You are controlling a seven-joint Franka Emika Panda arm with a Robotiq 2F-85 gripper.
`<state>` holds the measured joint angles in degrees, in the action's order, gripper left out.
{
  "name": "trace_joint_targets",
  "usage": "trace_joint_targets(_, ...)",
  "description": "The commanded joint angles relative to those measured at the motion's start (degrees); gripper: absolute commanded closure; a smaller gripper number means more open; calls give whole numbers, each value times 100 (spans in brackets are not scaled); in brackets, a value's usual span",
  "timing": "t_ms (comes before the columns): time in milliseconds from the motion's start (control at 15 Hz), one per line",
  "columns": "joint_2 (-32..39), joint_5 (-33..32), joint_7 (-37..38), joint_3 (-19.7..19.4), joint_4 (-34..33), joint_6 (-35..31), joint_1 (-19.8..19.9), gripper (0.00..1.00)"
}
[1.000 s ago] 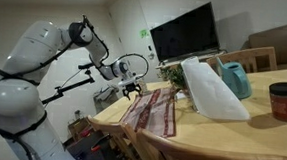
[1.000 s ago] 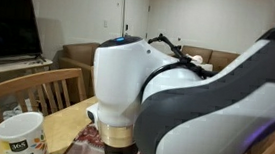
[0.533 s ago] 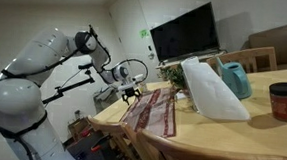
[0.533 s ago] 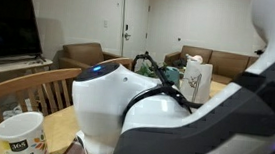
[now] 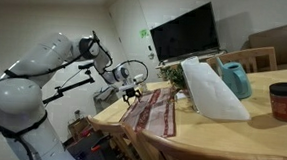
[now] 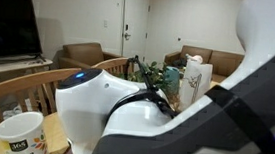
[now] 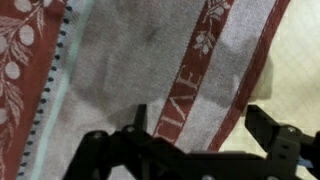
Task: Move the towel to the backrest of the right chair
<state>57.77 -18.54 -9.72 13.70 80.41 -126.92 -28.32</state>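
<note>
The towel (image 5: 151, 113), dark red with pale grey stripes, lies along the near-left part of the wooden table (image 5: 270, 133), flat on its top. In the wrist view the towel (image 7: 130, 60) fills most of the frame. My gripper (image 5: 131, 89) hovers over the towel's far end. It is open (image 7: 200, 128), its fingers standing either side of a red stripe, holding nothing. The right chair's broad curved top rail (image 5: 184, 151) is at the front, just beyond the towel's near end.
A large white bag (image 5: 211, 89), a teal pitcher (image 5: 236, 78) and a red jar (image 5: 282, 101) stand on the table. A square-backed chair (image 5: 255, 59) is by the TV. The robot's body (image 6: 164, 120) blocks most of an exterior view; a white tub (image 6: 17, 135) shows there.
The arm has shifted a little over the towel's far end, and its body has moved a little in an exterior view. The towel has not moved. The gripper stays open.
</note>
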Motion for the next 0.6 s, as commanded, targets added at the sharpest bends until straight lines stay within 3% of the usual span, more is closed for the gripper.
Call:
trace_joint_targets(0,258,86,-18,-94,-489,350,-138,0)
trace_joint_targets(533,322,62,-9,-156,-633,627,-139,0)
